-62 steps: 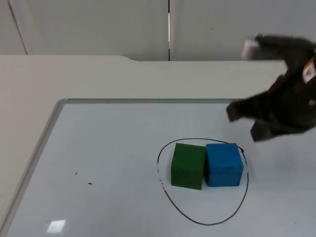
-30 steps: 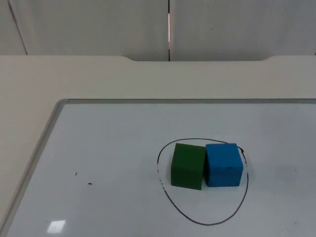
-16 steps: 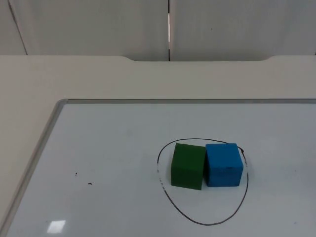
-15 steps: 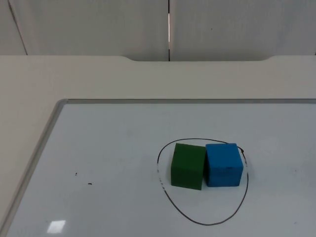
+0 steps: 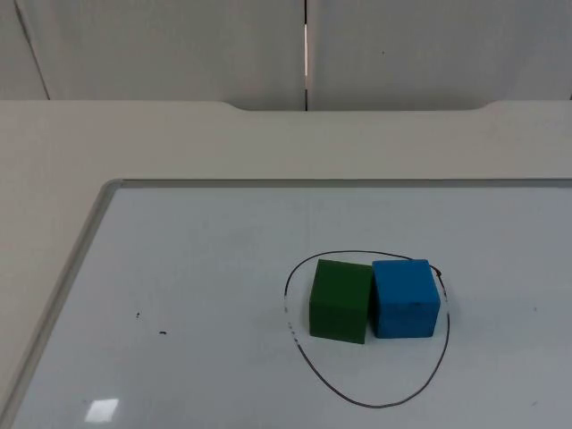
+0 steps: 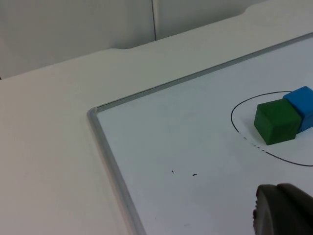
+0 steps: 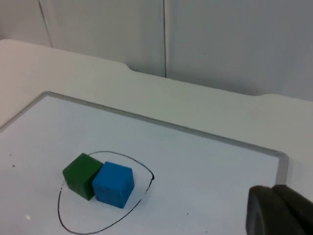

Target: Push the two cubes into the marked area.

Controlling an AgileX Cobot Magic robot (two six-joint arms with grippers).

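Observation:
A green cube (image 5: 340, 300) and a blue cube (image 5: 406, 298) sit side by side, touching, inside a black hand-drawn oval (image 5: 366, 404) on the whiteboard. The blue cube's far right corner lies close to the line. From the left wrist view the green cube (image 6: 277, 121) and blue cube (image 6: 304, 105) are far ahead of my left gripper (image 6: 283, 211). My right gripper (image 7: 279, 211) hangs well back from the green cube (image 7: 80, 175) and blue cube (image 7: 113, 184). Both arms wait away from the cubes.
The whiteboard has a raised metal frame (image 5: 85, 241) along its left and far edges. Two small dark specks (image 5: 164, 334) mark the board left of the oval. Bare table surrounds the board, and the grey partition wall (image 5: 179, 45) stands behind.
The right arm, which hung over the board's right side just over two seconds ago, has pulled out of the top view. The cubes have not moved.

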